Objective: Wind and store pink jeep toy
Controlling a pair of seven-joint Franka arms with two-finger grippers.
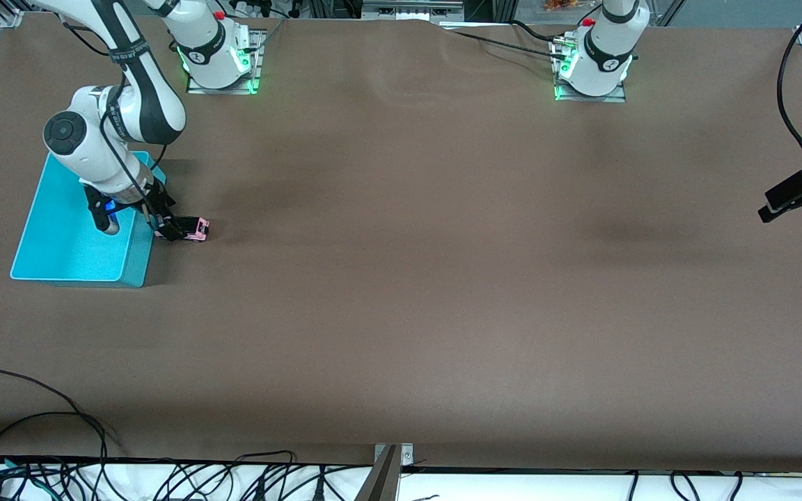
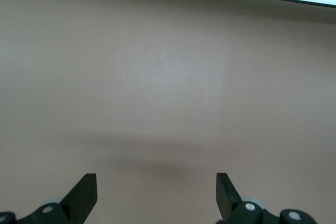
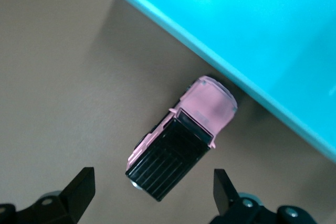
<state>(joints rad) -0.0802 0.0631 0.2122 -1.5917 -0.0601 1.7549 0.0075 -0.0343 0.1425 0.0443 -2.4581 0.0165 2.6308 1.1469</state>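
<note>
With my right gripper (image 3: 152,190) spread open above the small boxy pink jeep toy (image 3: 181,142) close beside the teal plastic bin (image 3: 273,51), I'd square the jaws to its sides before descending, while my left gripper (image 2: 156,191) waits open over bare table

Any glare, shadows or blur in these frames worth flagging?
Right wrist view: bright glare spot on the teal bin; the pink jeep toy is slightly soft and casts a dark shadow against the bin wall. Left wrist view: bare table with a faint shadow under the open left pincer, blown-out white strip along the top. Front view: even light, soft arm shadows, green glow at both bases.
</note>
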